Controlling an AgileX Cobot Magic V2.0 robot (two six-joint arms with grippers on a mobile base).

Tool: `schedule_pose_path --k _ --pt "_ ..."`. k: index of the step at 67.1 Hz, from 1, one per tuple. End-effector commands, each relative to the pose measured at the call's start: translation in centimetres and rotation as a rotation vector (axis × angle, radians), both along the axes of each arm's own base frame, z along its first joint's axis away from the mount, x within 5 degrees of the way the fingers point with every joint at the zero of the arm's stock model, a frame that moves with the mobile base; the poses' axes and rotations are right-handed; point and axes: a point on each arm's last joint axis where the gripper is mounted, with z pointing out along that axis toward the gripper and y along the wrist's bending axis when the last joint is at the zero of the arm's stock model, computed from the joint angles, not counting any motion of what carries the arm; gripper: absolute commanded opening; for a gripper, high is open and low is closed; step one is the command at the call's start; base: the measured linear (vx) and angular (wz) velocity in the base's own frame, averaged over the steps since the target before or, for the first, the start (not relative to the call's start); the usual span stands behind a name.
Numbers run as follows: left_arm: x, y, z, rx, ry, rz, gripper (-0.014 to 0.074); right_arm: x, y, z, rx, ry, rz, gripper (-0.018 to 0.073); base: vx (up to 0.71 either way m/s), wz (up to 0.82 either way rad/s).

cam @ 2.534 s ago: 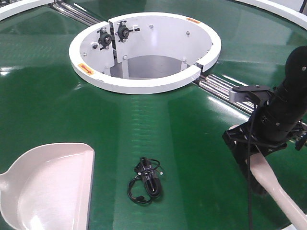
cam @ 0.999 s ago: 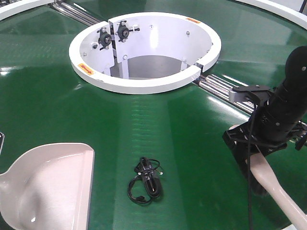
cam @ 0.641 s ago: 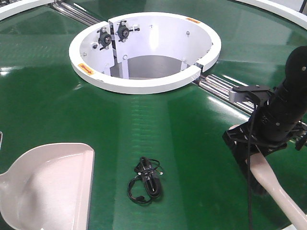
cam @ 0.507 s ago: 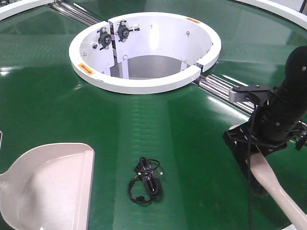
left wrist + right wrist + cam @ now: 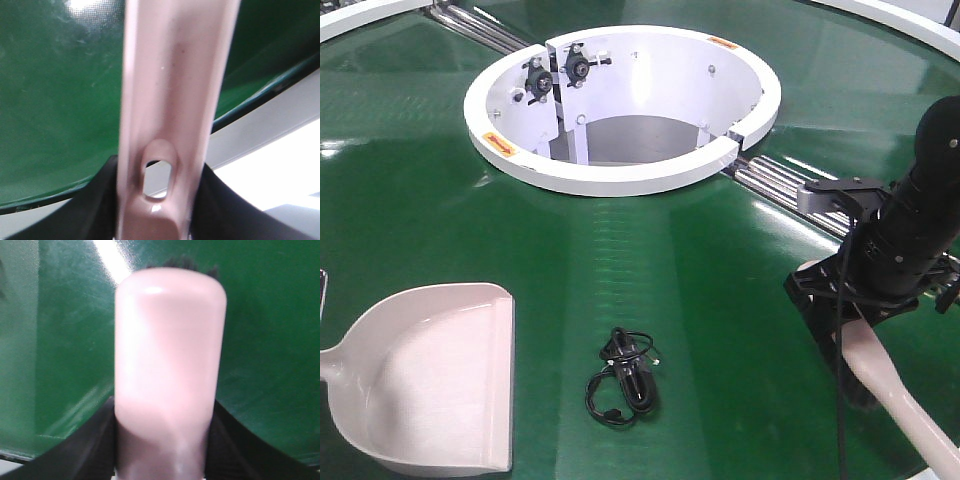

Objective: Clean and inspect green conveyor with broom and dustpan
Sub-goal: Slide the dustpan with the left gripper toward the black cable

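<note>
The pale pink dustpan (image 5: 440, 380) sits at the near left of the green conveyor (image 5: 700, 250), mouth facing right. My left gripper (image 5: 160, 200) is shut on its slotted handle (image 5: 170, 90); in the front view that gripper is out of frame. At the right, my right gripper (image 5: 840, 320) is shut on the pink broom (image 5: 905, 405), whose handle runs to the bottom right corner. In the right wrist view the broom's back (image 5: 170, 350) fills the middle, with dark bristles (image 5: 182, 262) peeking past its tip.
A tangled black cable (image 5: 623, 380) lies on the belt between dustpan and broom. The white ring-shaped hub (image 5: 620, 175) stands behind, with chrome roller strips (image 5: 770, 180) running from it toward the right arm. The belt's near edge shows in the left wrist view.
The dustpan has shifted up and away from the near edge, so its whole pan and part of its handle show. The right arm and broom have stayed put.
</note>
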Motion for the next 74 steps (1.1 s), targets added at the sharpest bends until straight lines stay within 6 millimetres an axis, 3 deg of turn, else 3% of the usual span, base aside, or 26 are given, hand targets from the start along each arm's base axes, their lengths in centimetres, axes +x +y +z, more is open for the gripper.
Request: schedule_pose_path --k 1,13,41,74 --pt "0.1 0.0 1.6 0.014 -0.061 0.007 -0.0024 -0.8 -0.1 1.8 0.007 -0.011 0.016 -0.0003 0.0 0.0" --pt "0.3 -1.1 2.1 0.009 -0.035 -0.01 -0.0023 -0.8 -0.1 1.8 0.007 -0.011 0.016 -0.0003 0.0 0.0" --pt "1.9 -4.1 5.8 0.039 -0.092 -0.078 -0.0023 -0.8 -0.1 1.8 0.006 -0.009 0.016 -0.0003 0.0 0.0" --pt "2.6 -8.4 4.4 0.032 -0.069 -0.177 -0.0023 -0.8 -0.1 1.8 0.006 -0.009 0.016 -0.0003 0.0 0.0"
